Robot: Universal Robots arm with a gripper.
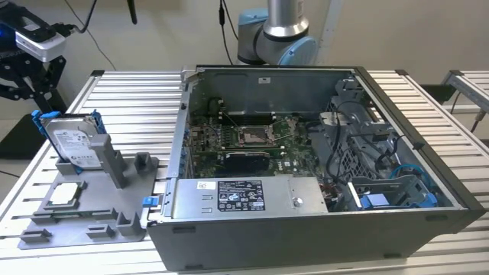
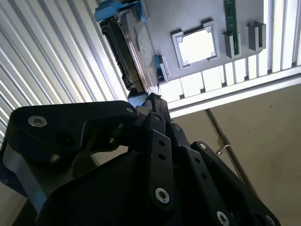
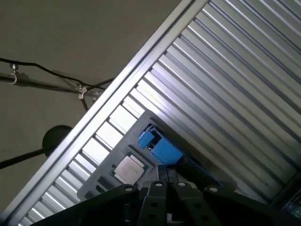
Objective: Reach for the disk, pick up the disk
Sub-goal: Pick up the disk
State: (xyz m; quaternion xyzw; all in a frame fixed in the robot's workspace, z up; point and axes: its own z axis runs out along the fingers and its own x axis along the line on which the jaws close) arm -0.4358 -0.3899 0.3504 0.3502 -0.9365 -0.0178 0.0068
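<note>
Fingers of the gripper (image 2: 151, 100) lie pressed together in both wrist views, with no gap showing between them and nothing held. In the exterior view the gripper hangs at the exterior view's far left, just above and behind the disk (image 1: 75, 143). I cannot tell whether it touches the disk's upper blue rail.

The disk stands on edge, leaning slightly, in a slot of a grey holder block at the far corner of the grey fixture tray (image 1: 84, 232). Its white printed label faces the exterior camera and blue plastic rails run along both long sides. In the second wrist view the disk is seen edge-on just beyond the fingertips, with a blue rail end toward the gripper.

A small square silver chip (image 1: 65, 193) lies flat in a recess of the same tray, nearer the exterior camera than the disk and apart from it.

The tray rests on a slatted metal table (image 1: 130, 97). Beside it, toward the exterior view's right, sits an open computer case (image 1: 306, 243). Inside are a green motherboard (image 1: 252, 137), a silver power supply (image 1: 244, 197) along the near wall and a blue bracket (image 1: 382, 200) in the drive cage. The arm's base (image 1: 275, 34) rises behind the case.
</note>
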